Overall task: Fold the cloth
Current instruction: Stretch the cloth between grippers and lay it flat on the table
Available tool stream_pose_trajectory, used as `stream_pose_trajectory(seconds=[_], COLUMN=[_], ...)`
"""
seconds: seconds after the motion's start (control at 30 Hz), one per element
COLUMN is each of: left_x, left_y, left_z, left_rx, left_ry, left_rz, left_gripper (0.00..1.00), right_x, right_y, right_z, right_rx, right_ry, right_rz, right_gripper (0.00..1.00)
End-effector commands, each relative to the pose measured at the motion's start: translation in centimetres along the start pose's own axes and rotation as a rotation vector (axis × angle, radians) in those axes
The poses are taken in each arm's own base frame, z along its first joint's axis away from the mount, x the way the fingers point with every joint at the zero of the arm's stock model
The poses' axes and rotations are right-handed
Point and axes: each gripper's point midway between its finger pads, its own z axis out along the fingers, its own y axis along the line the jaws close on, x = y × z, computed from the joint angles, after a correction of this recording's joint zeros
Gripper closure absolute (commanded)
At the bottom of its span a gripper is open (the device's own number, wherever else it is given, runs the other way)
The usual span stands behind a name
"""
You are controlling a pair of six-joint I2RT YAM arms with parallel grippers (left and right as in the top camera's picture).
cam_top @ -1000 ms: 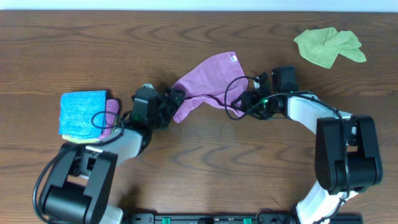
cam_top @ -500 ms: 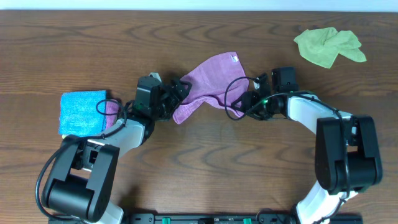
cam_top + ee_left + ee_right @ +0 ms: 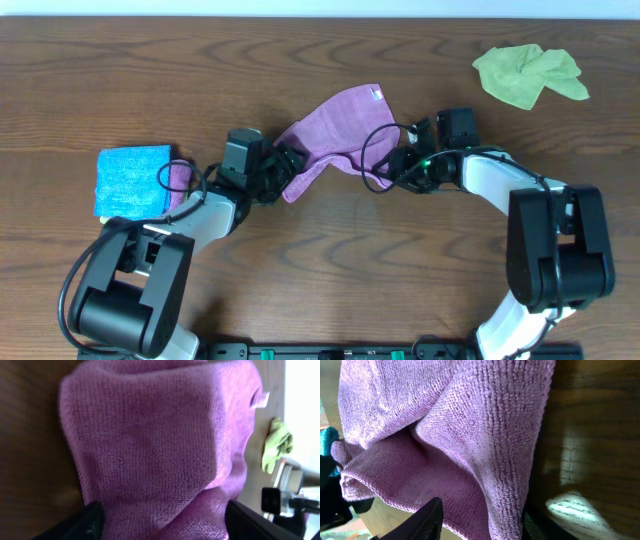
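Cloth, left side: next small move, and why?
Probably close the left gripper on the cloth: it straddles the near edge with jaws apart, while the right gripper is also open around the other end.

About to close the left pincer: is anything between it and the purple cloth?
Nothing visible. The left pincer sits at the lower-left end of the purple cloth, fabric directly between its open fingers.

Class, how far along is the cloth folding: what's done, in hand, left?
Done: nothing tidy; the cloth lies rumpled, one part doubled over. In hand: nothing yet; the right tool is open over the cloth's edge, and the left tool straddles the opposite end, open. Left: a flat, squared fold.
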Motion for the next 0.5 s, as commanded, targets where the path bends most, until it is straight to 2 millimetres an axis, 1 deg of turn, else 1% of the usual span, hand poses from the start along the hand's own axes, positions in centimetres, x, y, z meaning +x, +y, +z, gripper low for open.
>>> stream_pose_trajectory(seconds=[0.0,0.07,0.13,0.2,0.23,0.27,0.3,0.33,0.4,0.47], left_x=[0.3,0.4,0.6,0.7,0.8,1.0,1.1,1.1,1.2,1.4], left_y=[-0.6,-0.6,-0.7,-0.8,-0.8,-0.9,-0.9,-0.9,-0.9,-0.5], left_z=[0.2,0.2,0.2,0.2,0.2,0.2,0.2,0.2,0.2,0.2], left_rx=[0.008,0.009,0.015,0.019,0.022,0.026,0.028,0.029,0.027,0.013], left_ry=[0.01,0.012,0.023,0.034,0.039,0.046,0.052,0.055,0.061,0.066], left_rz=[0.047,0.048,0.047,0.048,0.048,0.047,0.048,0.047,0.049,0.045], left_gripper=[0.26,0.33,0.43,0.55,0.65,0.72,0.8,0.85,0.93,0.94], right_x=[1.3,1.3,1.3,1.4,1.4,1.4,1.4,1.6,1.9,2.4], right_y=[-1.9,-1.9,-1.9,-2.0,-2.0,-2.0,-2.0,-2.1,-2.3,-2.7], right_z=[1.0,1.0,1.0,1.0,1.0,1.0,1.0,1.0,1.0,0.9], right_rx=[0.062,0.062,0.063,0.064,0.064,0.065,0.065,0.068,0.081,0.1], right_ry=[0.033,0.034,0.035,0.036,0.037,0.037,0.039,0.044,0.056,0.072], right_rz=[0.04,0.041,0.041,0.042,0.042,0.043,0.044,0.048,0.06,0.075], right_gripper=[0.51,0.51,0.51,0.52,0.52,0.53,0.57,0.62,0.72,0.79])
